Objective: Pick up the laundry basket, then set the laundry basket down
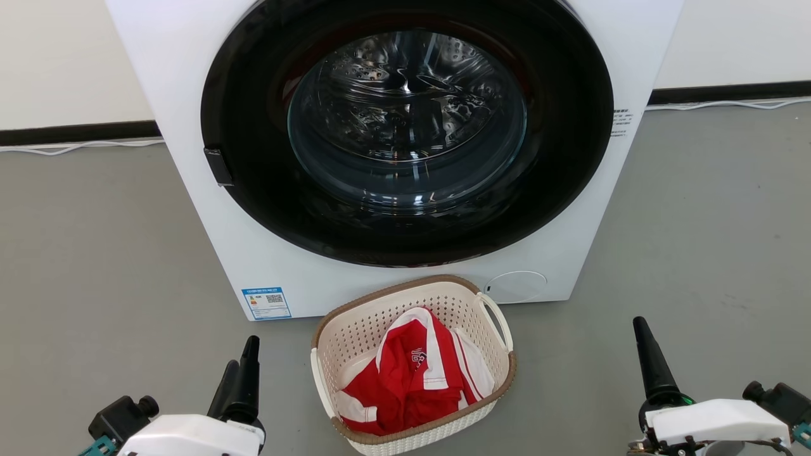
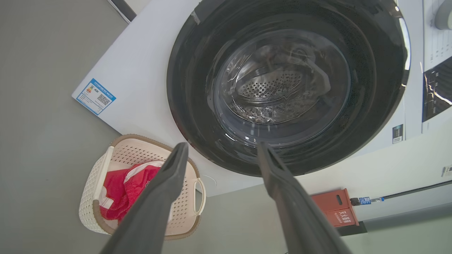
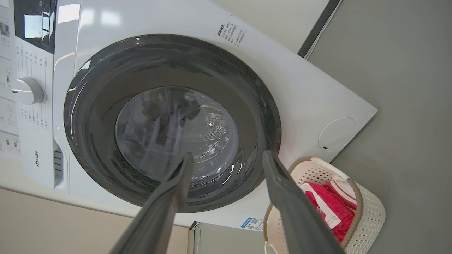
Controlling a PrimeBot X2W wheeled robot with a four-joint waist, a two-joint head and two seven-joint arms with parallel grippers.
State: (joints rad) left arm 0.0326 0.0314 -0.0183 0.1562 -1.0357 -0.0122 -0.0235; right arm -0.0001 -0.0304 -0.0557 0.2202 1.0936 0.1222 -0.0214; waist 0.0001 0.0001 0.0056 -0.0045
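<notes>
**Step in hand.** The pick-up had not begun. The laundry basket [image 1: 362, 328] stood on the grey floor [image 1: 95, 266], hard against the lower front of the washing machine [image 1: 190, 82]; whether the two touched could not be told. The machine itself stood at the floor's far edge, by the wall.

**Claws.** The left gripper [image 2: 222, 146] had its fingers spread fully apart, with nothing between them. The right gripper [image 3: 229, 155] was equally wide and equally empty. In the head view each hung near the floor's near edge, one on either side of the basket and well apart from it.

**Next move (judgement).** Each claw would need to travel inward to its own side of the basket, one to the right loop handle [image 1: 499, 320] and the other to the left handle [image 1: 315, 379], and close there. A level, two-sided lift would be advisable, because a tilt could spill the load.

**Containers.**
- Basket: held one crumpled red-and-white garment [image 1: 412, 380], lying below the rim.
- Machine drum [image 1: 405, 107]: seen through the shut glass door, it appeared empty.
</notes>
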